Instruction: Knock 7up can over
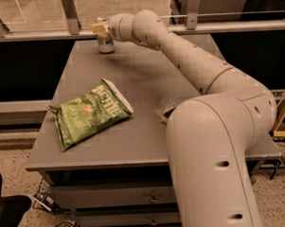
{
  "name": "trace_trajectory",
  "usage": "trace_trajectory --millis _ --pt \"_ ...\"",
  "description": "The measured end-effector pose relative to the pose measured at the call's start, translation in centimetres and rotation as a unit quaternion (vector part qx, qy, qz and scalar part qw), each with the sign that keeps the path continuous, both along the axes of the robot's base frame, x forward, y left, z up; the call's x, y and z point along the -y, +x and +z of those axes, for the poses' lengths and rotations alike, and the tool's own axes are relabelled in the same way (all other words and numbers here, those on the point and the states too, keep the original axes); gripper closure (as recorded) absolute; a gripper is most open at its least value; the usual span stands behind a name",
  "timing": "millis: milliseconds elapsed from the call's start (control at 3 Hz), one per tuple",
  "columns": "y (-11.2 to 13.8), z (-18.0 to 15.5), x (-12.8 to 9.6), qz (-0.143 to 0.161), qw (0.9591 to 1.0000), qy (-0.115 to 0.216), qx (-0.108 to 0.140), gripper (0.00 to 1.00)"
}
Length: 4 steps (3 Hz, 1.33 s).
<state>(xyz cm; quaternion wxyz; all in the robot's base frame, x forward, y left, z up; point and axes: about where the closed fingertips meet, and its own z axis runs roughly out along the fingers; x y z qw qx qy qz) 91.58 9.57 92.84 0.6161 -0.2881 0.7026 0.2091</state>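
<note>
The 7up can [105,44] stands upright at the far edge of the grey table [146,101], a small silver-grey cylinder with green markings. My gripper [100,29] is at the far end of my long white arm, right at the can's upper part and covering it. Its pale fingers sit against the can's top; only the lower half of the can shows below them.
A flat green chip bag [88,118] lies on the table's near left. A small dark and yellow object [165,117] peeks out beside my arm's base. A metal rail [35,36] runs behind the table's far edge.
</note>
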Motion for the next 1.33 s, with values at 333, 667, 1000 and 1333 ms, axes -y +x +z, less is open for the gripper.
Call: trace_trajectory --millis 333,667,1000,1333 --pt "0.0 0.0 0.0 0.000 1.0000 0.000 0.000 1.00" --pt "-0.9 1.4 0.5 -0.007 0.9996 -0.025 0.007 1.00" --pt "-2.6 3.5 1.2 -0.014 0.9977 -0.064 0.017 1.00" --pt "-4.8 5.6 1.2 -0.015 0.9915 -0.128 0.012 1.00"
